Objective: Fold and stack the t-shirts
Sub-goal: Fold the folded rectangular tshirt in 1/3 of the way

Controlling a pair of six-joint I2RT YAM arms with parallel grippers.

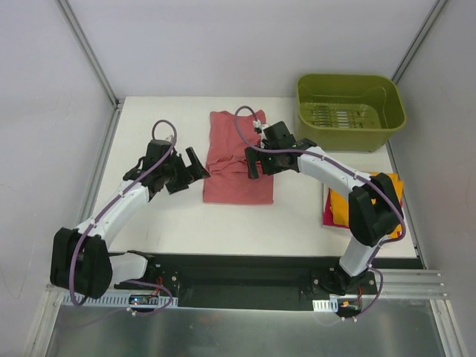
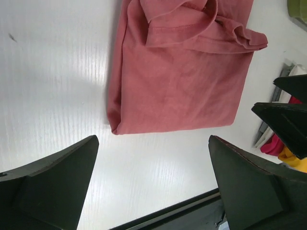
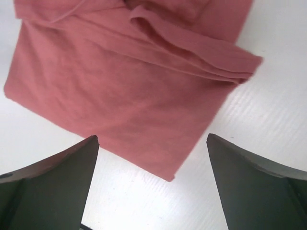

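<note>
Top view: the salmon t-shirt (image 1: pixel 238 160) lies folded into a long rectangle mid-worktop (image 1: pixel 163 111). The left claw (image 1: pixel 196 168) is beside it and the right claw (image 1: pixel 255 158) over its edge, both spread wide and holding nothing. An orange t-shirt (image 1: pixel 341 208) lies far right, seemingly atop a magenta t-shirt (image 1: pixel 327 218). Left wrist: a rumpled sleeve tops smooth cloth. Right wrist: stacked layers with one free corner.

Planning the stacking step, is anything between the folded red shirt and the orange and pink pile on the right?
No object lies on the table between the salmon t-shirt and the orange and pink pile. Only the right arm itself crosses above that gap, covering part of the pile.
</note>
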